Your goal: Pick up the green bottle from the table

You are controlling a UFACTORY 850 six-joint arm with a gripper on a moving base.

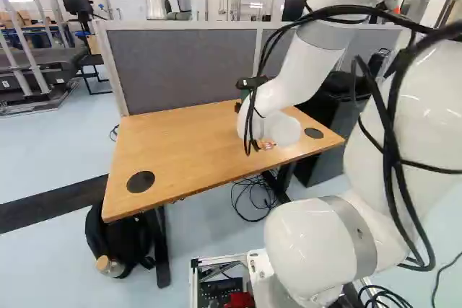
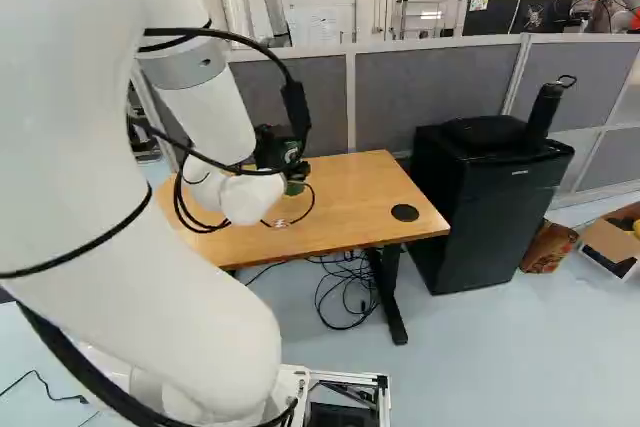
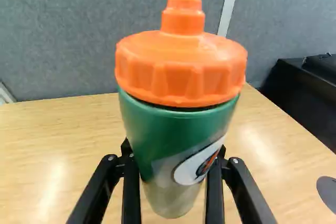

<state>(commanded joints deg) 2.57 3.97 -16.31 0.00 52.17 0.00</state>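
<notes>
between its 2 fingers (image 3: 131,192), the gripper (image 2: 268,147) clasps the green bottle (image 3: 176,129).

Green btl (image 3: 173,135) w/ orange lid (image 3: 181,69), upright in end effector (image 2: 269,147)

The bottle (image 3: 170,124) is green, its lid (image 3: 181,69) orange, the partition (image 3: 73,30) mottled grey.

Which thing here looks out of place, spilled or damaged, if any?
One untidy spot: black cables lie tangled on the floor under the table. The green bottle looks undamaged, its orange cap on; I see no spill.
</notes>
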